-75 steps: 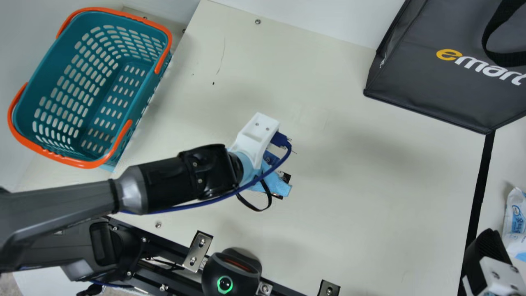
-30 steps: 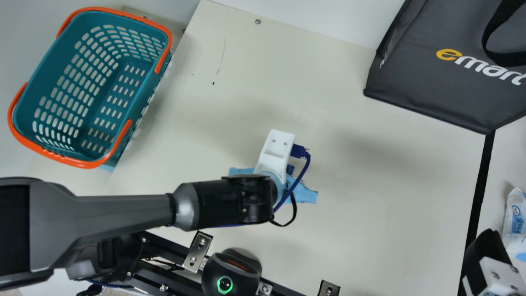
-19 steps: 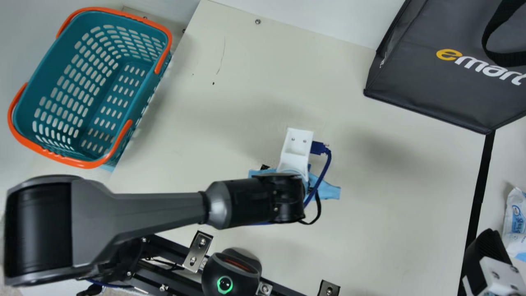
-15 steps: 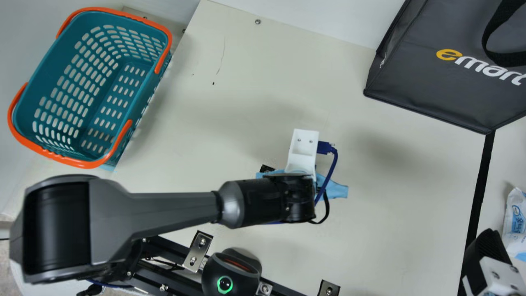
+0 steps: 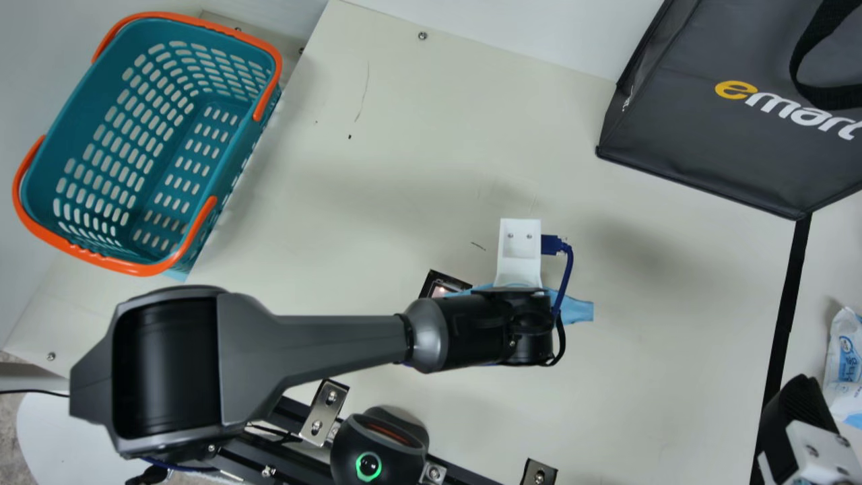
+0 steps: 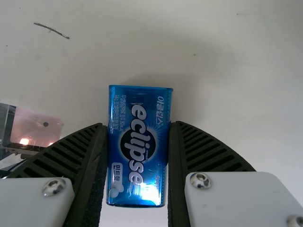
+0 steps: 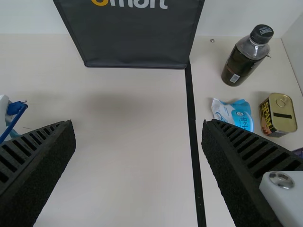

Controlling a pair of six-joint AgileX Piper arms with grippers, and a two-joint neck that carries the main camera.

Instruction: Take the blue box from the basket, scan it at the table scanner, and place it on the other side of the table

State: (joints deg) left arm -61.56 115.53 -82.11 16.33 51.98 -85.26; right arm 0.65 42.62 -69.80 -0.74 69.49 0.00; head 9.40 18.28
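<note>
Fingers [image 6: 210, 149] of our left gripper [image 5: 576, 310] clamp the blue box [image 6: 140, 151], its long axis crosswise to our squeeze, broad face toward our wrist camera, over the table [image 5: 640, 377] near the scanner [image 6: 35, 127].

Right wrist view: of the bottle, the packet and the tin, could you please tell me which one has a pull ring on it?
The boxy tin, with a gold-coloured top; the bottle has a black cap, and the packet is white and blue.
</note>
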